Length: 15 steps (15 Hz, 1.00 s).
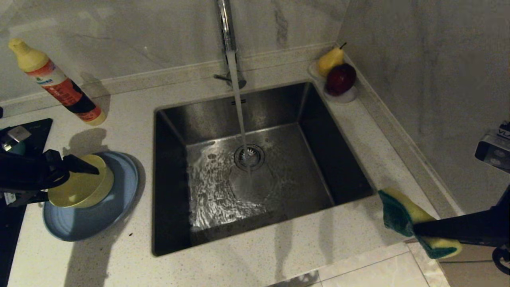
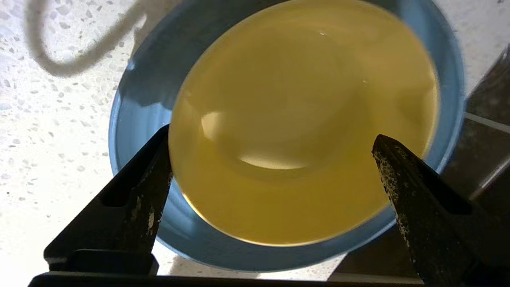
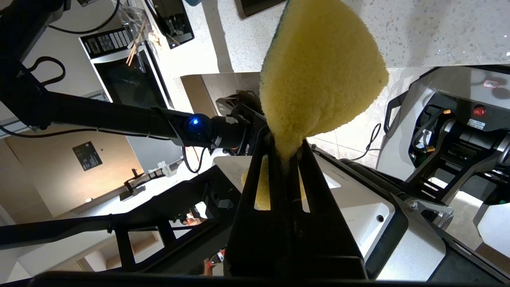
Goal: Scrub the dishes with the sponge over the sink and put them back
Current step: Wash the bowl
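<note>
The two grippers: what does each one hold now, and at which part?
The right gripper pinches the sponge at its middle. The left gripper holds nothing; it stands open over the yellow bowl.

The speckled pale countertop (image 1: 279, 259) carries a light-blue plate (image 1: 79, 227) directly beneath the left gripper (image 1: 75, 175), a tilted bottle (image 1: 59, 85) beyond it, and a small white dish (image 1: 346, 97) (in the far corner), well beyond the right gripper (image 1: 416, 231).
</note>
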Motion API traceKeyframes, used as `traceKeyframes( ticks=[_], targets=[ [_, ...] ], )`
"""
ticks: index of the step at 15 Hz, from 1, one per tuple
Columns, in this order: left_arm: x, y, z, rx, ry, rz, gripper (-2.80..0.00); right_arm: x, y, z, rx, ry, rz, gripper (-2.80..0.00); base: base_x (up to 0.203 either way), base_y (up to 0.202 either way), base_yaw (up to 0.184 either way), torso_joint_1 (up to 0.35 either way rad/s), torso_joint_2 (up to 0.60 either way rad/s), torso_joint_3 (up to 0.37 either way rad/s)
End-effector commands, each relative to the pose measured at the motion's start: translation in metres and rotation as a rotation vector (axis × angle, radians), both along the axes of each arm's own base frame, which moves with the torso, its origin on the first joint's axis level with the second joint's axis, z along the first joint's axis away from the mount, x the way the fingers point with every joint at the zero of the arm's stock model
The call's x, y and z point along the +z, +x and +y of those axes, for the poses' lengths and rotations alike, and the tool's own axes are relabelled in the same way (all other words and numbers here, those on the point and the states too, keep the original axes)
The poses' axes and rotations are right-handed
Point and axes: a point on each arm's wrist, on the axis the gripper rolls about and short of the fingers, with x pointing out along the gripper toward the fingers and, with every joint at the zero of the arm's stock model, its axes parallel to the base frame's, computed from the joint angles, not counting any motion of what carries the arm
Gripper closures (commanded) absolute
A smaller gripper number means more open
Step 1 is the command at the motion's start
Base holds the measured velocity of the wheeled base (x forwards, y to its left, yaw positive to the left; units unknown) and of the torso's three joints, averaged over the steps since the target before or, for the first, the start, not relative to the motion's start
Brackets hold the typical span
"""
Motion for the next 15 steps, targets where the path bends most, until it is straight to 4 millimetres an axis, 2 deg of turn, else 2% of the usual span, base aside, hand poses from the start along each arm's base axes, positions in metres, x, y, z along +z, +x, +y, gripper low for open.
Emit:
traceKeyframes(
  ticks=[1, 6, 15],
  targets=[
    [-0.006, 0.004, 0.002, 0.001, -0.011, 0.018, -2.8, -0.001, 0.001, 0.0, 0.002, 0.001, 0.008, 0.0, 0.0, 0.0, 0.0, 0.0, 0.0, 0.0],
    [-0.012, 0.011, 0.005, 0.005, -0.01, 0.018, -2.8, 0.0, 0.002, 0.001, 0.003, 0.002, 0.005, 0.0, 0.0, 0.0, 0.0, 0.0, 0.0, 0.0],
    [-0.016, 0.011, 0.005, 0.004, -0.016, 0.033, -2.8, 0.001, 0.003, 0.001, 0.003, 0.003, 0.002, 0.0, 0.0, 0.0, 0.0, 0.0, 0.0, 0.0]
  ],
)
